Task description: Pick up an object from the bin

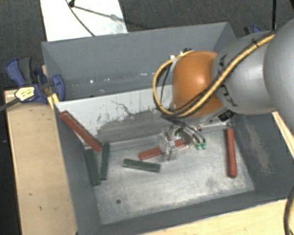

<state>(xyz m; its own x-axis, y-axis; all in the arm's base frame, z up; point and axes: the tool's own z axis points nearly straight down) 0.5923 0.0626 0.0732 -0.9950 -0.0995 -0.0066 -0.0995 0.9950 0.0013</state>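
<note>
My gripper hangs low near the middle of the bin, under the orange cover, with its metal fingers down at a red-brown stick lying flat on the floor. The fingers stand across the stick's middle; whether they grip it is hidden. A dark green stick lies just to the lower left of it, slanted. A small green bit shows right of the fingers.
A red-brown stick lies upright along the right wall. Another red-brown stick leans along the left wall, with two dark green sticks below it. The arm covers the bin's upper right.
</note>
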